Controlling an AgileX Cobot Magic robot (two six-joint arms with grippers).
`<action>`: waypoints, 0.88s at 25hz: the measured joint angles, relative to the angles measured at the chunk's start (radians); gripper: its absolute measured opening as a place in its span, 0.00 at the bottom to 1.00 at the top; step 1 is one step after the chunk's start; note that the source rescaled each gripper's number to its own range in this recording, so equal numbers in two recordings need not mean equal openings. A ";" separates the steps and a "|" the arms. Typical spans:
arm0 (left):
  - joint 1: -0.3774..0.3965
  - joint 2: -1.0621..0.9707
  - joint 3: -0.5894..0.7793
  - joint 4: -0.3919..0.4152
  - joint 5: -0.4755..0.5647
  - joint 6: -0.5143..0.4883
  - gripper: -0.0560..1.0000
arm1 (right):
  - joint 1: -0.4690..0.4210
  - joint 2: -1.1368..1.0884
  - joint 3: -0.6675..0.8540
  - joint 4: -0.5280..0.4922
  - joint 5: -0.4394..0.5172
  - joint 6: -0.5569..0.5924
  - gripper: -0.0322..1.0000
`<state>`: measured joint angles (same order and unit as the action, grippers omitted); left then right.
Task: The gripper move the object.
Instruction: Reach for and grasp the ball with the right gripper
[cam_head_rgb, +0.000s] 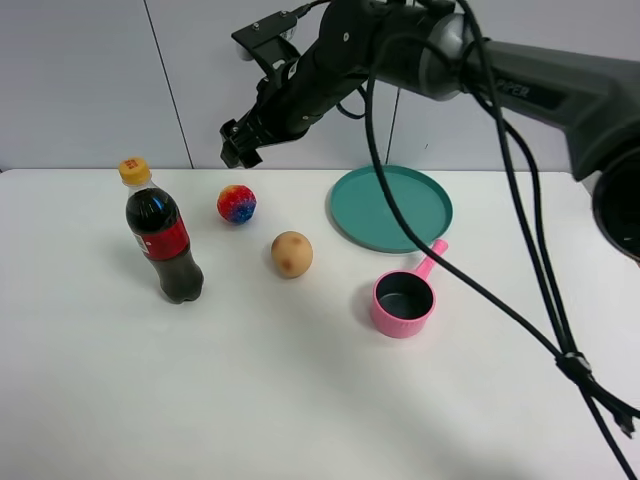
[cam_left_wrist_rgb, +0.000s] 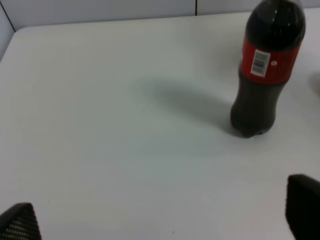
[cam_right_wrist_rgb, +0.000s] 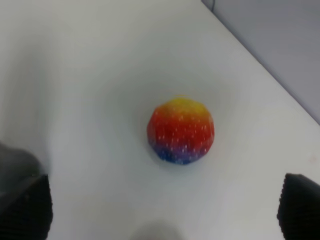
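Observation:
The small bumpy tie-dye ball (cam_head_rgb: 237, 204) lies on the white table between the cola bottle and the teal plate. My right gripper (cam_head_rgb: 238, 143) reaches across from the right and hangs above the ball, apart from it. In the right wrist view the ball (cam_right_wrist_rgb: 181, 131) lies between my two dark fingertips (cam_right_wrist_rgb: 26, 206), which stand wide apart and hold nothing. My left gripper (cam_left_wrist_rgb: 160, 212) shows only in the left wrist view, open and empty over bare table near the bottle.
A cola bottle (cam_head_rgb: 161, 238) stands upright at the left and also shows in the left wrist view (cam_left_wrist_rgb: 265, 67). A tan potato-like ball (cam_head_rgb: 292, 254) lies in front of the tie-dye ball. A teal plate (cam_head_rgb: 391, 207) and a pink saucepan (cam_head_rgb: 404, 300) sit to the right. Black cables (cam_head_rgb: 520, 260) trail across the right side.

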<state>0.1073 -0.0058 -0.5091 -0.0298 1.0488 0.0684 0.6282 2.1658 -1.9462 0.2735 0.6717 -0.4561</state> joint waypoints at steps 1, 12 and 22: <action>0.000 0.000 0.000 0.000 0.000 0.000 1.00 | 0.000 0.016 -0.012 -0.002 -0.005 0.006 0.73; 0.000 0.000 0.000 0.000 0.000 0.000 1.00 | 0.000 0.162 -0.028 -0.010 -0.132 0.026 0.73; 0.000 0.000 0.000 0.000 0.000 0.000 1.00 | 0.000 0.253 -0.049 0.017 -0.313 0.026 0.73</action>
<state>0.1073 -0.0058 -0.5091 -0.0298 1.0488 0.0684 0.6282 2.4191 -1.9956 0.2907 0.3590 -0.4298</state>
